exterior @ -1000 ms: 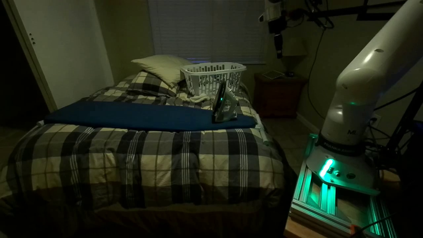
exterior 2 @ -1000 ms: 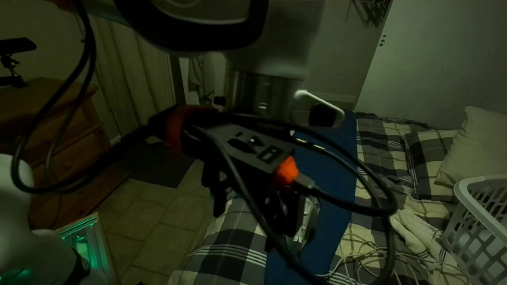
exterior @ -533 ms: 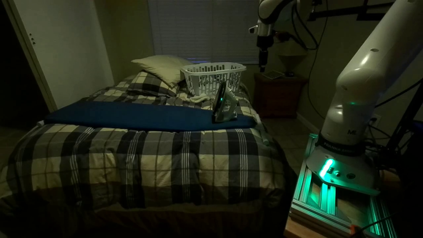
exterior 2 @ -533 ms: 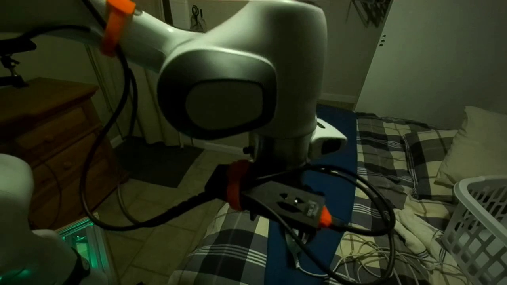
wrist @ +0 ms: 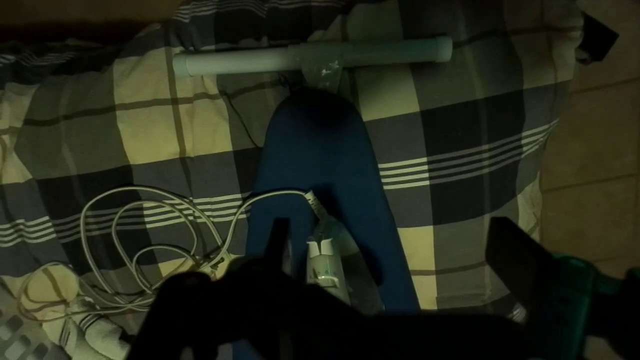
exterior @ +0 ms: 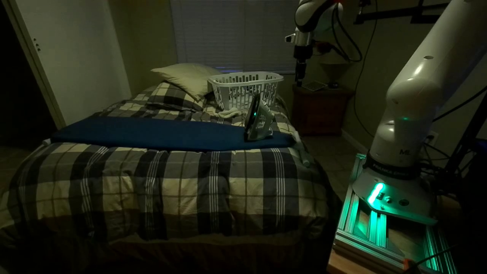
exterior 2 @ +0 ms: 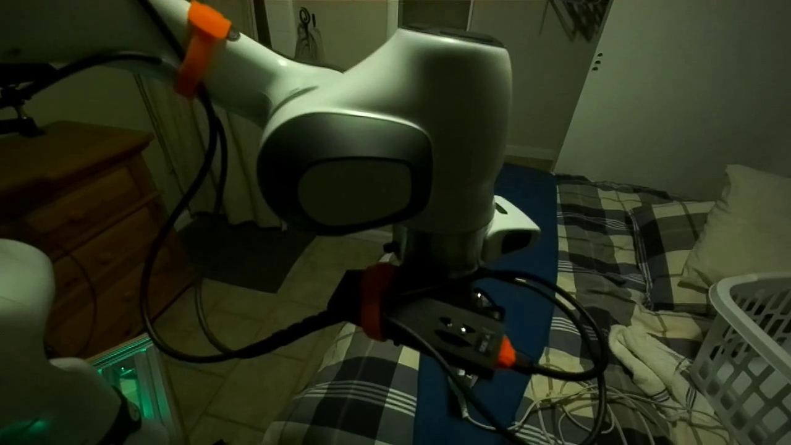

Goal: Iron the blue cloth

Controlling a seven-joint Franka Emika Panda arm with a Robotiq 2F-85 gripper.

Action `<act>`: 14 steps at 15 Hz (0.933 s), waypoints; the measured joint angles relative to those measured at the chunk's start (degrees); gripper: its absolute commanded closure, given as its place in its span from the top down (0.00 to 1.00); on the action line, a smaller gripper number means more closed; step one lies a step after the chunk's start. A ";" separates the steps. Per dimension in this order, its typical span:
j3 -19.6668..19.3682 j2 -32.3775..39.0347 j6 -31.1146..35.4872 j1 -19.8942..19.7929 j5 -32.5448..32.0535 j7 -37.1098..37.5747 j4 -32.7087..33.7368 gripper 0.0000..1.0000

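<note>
Cloth [exterior: 152, 131] in plain navy blue is laid flat across a plaid bedspread [exterior: 198, 182], a pale iron [exterior: 262, 123] stood on its heel upon the cloth. Above the cloth, the gripper [wrist: 390, 225] is held with its jaws parted wide, apart from the iron. Beyond the cloth, in an exterior view, a white laundry basket [exterior: 245, 84] is placed.

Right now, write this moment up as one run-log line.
iron: upright on blue cloth, ungripped | gripper: open, empty, clear of iron | cord: looped on plaid bedspread | ironing: not underway
</note>
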 measured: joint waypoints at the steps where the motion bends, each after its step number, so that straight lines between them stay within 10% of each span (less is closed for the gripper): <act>1: -0.18 0.70 2.03 -0.21 0.39 -0.65 -0.26 1.00; 7: -3.60 11.31 22.50 1.58 18.11 -19.89 -0.73 1.00; 14: -5.58 17.21 18.72 5.98 46.51 -42.61 2.65 1.00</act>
